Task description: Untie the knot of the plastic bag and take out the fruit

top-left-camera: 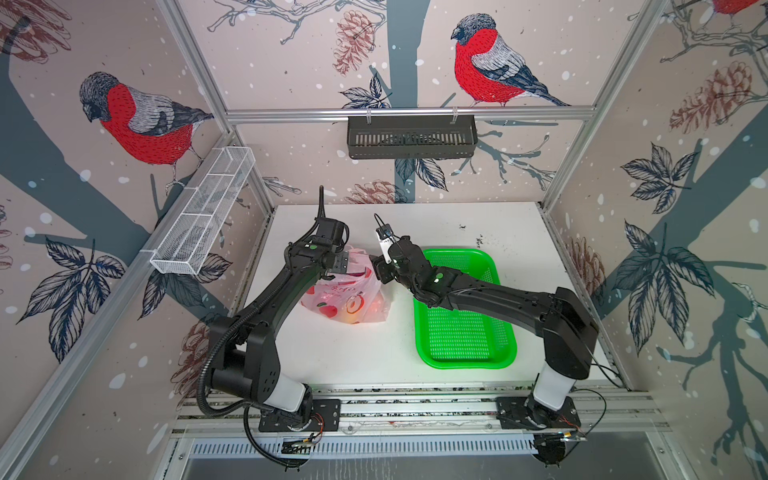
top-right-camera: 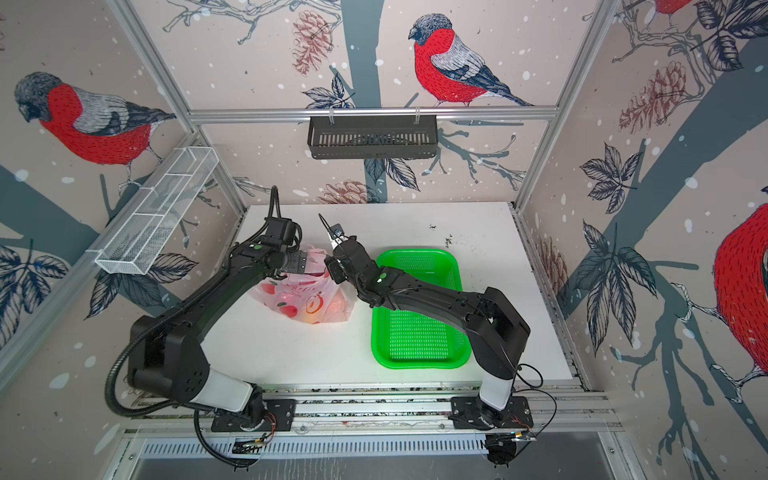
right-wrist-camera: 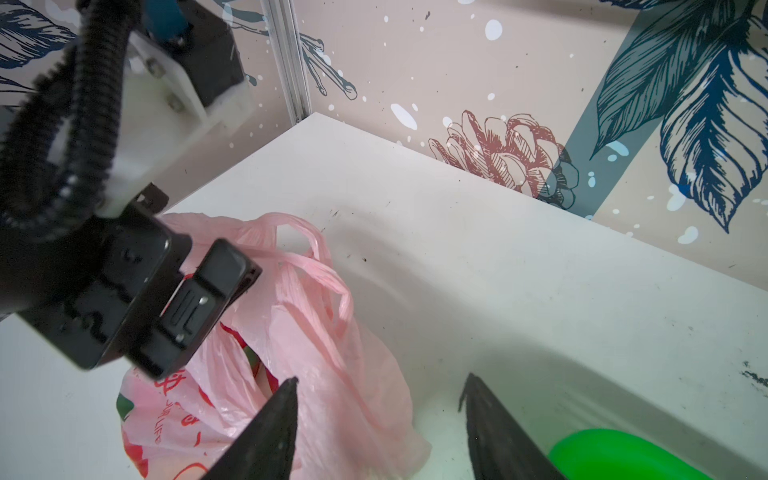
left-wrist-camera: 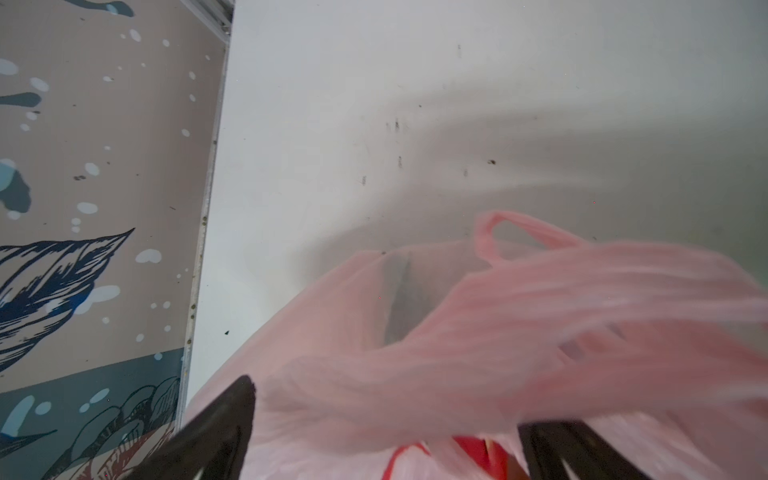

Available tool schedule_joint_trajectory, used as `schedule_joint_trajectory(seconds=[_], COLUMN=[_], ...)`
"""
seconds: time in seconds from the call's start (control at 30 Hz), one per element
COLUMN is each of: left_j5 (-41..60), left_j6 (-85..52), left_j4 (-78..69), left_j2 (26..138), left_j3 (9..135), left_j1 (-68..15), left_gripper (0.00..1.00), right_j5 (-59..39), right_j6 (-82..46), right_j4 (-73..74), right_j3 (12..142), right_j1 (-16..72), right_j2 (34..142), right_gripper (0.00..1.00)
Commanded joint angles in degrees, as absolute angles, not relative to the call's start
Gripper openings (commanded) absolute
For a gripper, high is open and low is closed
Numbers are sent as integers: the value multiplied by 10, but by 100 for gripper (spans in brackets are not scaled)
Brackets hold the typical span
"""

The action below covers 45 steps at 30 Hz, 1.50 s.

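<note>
In both top views the plastic bag (top-left-camera: pixel 351 301) (top-right-camera: pixel 303 299) sits on the white table (top-left-camera: pixel 436 224) near the green basket (top-left-camera: pixel 461 332), but my own arms hide its top and my fingertips. My left wrist view shows my left pincer (left-wrist-camera: pixel 386 403) spread wide, with blurred pink plastic lying between the fingers. My right wrist view shows the handle loops (right-wrist-camera: pixel 332 286) standing loose, the red and green fruit (right-wrist-camera: pixel 251 359) in the bag's mouth, and my right pincer (right-wrist-camera: pixel 383 378) parted and empty at the bag's edge.
</note>
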<state>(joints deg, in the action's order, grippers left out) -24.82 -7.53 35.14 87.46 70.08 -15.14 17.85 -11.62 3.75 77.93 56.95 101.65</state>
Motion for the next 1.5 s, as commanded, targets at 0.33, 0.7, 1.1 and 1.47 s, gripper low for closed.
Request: schedule_joint_trajectory(seconds=[0.33,0.7,1.1,1.47], left_j5=[-344,-345,-330,-270], left_j6=[-176,-203,-216,-226], left_j4=[294,285,283,286], left_j2=[884,864,831,811], left_j3=[694,678,654,642], left_j1=[-151,-133,-103,-71], left_gripper=[94,94,95,64], right_j5=[172,224,315,283], right_j6=[-46,-25,-75,-91], right_j4=[15,-37,-70,-44], right_j3=[832,921,988,973], right_j1=[583,607,602,604], right_j2=[1046,1122,1179,1138], right_gripper=[74,85,53,17])
